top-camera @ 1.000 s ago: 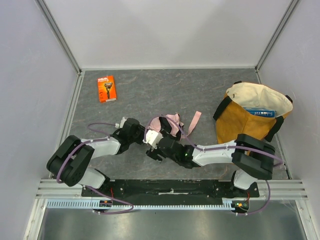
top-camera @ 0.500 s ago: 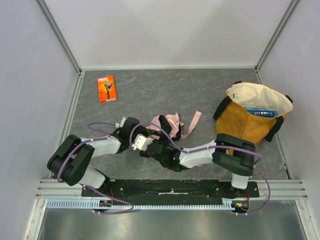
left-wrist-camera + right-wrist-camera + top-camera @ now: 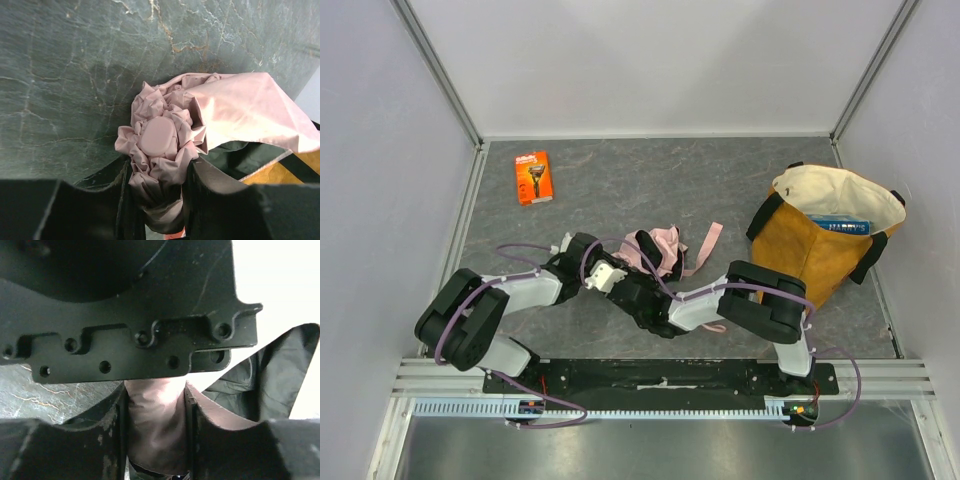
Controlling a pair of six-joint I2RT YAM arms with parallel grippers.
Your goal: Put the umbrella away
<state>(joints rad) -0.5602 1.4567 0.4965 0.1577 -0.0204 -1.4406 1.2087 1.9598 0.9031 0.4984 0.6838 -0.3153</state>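
The umbrella [image 3: 663, 246] is a crumpled pale pink bundle lying left of the table's middle, its strap [image 3: 711, 243] trailing to the right. My left gripper [image 3: 592, 256] is shut on its left end; in the left wrist view the gathered fabric [image 3: 159, 137] is squeezed between the fingers [image 3: 157, 197]. My right gripper [image 3: 618, 276] sits right beside the left one and is shut on the same bundle. The right wrist view shows pink fabric [image 3: 156, 415] filling the gap of that gripper [image 3: 156, 432], touching both pads.
A mustard-yellow tote bag [image 3: 798, 252] stands open at the right with a blue box [image 3: 840, 225] inside. An orange razor pack [image 3: 533, 177] lies at the far left. The left gripper's black body [image 3: 125, 310] fills the top of the right wrist view.
My right gripper moved down and forward onto the umbrella and went from wide open to shut on the fabric. The left gripper kept its hold.
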